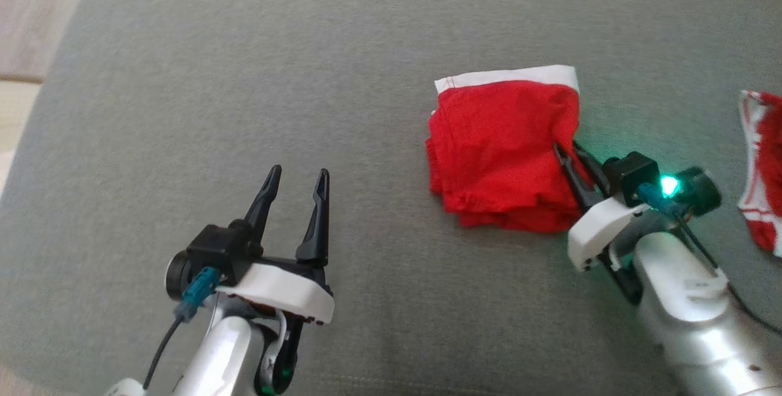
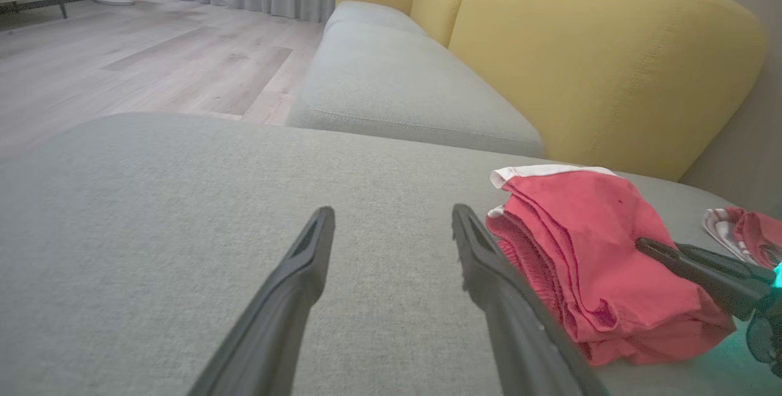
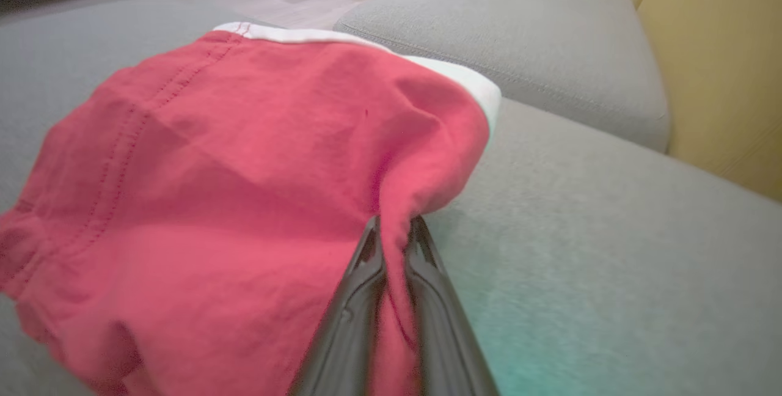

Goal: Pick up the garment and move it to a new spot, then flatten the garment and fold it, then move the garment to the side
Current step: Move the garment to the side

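The garment [image 1: 498, 148] is a folded red cloth with a white band along its far edge, lying on the grey cushion [image 1: 244, 78]. My right gripper [image 1: 567, 153] is shut on the garment's right edge; the right wrist view shows red cloth [image 3: 244, 188] pinched between the two fingers [image 3: 357, 298]. In the left wrist view the garment [image 2: 586, 243] lies to the right of my own fingers. My left gripper [image 1: 297, 176] stands open over bare cushion, well left of the garment, with nothing between its fingers [image 2: 293, 286].
Another red and white garment [image 1: 763, 170] lies at the right edge of the cushion. A second grey seat cushion [image 2: 403, 84] and yellow backrests [image 2: 599, 66] lie beyond. Wooden floor [image 2: 122, 60] is off the cushion's far left side.
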